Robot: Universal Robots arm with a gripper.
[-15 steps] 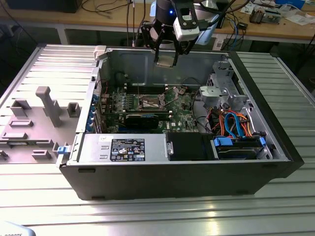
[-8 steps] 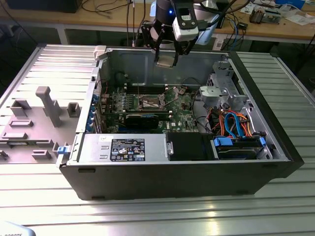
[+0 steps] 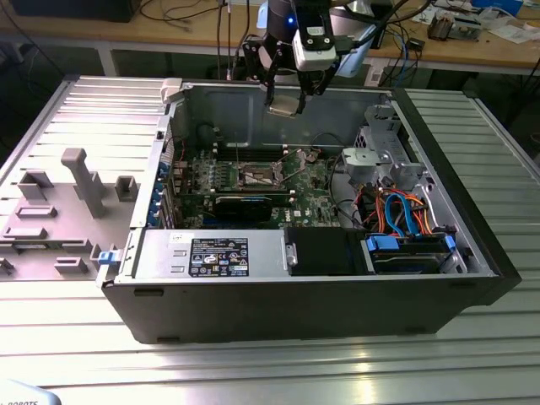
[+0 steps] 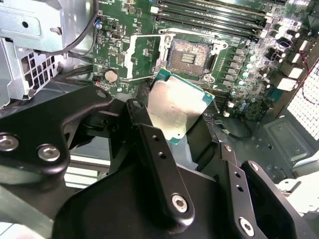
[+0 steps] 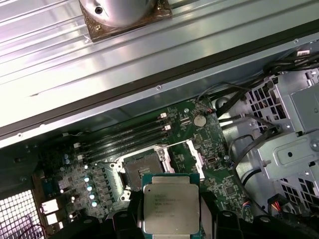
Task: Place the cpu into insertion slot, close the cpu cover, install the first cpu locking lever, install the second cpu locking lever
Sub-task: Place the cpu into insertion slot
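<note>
Gripper: your gripper (image 3: pixel 287 99) hung over the open case (image 3: pixel 472 253), above the motherboard (image 3: pixel 316 190).
Jaws: you had them about half open, gripping the cpu (image 4: pixel 177 107), one finger on each opposite edge.
Cpu: sat between the jaws, metal top showing in both wrist views, tilted in the second wrist view, touching nothing else.
Insertion slot: the insertion slot (image 4: pixel 188 56) lay below and ahead of the jaws, well apart from them, with its contact field bare and no chip in it.
Cpu cover: the cpu cover (image 4: pixel 129 54) was swung open beside the slot, off to one side of the jaws.
Levers: too small to tell, but I judged them not installed with the cover up.
Progress: you had the chip picked and carried over the board. Seating, cover and both levers were not done.
</note>
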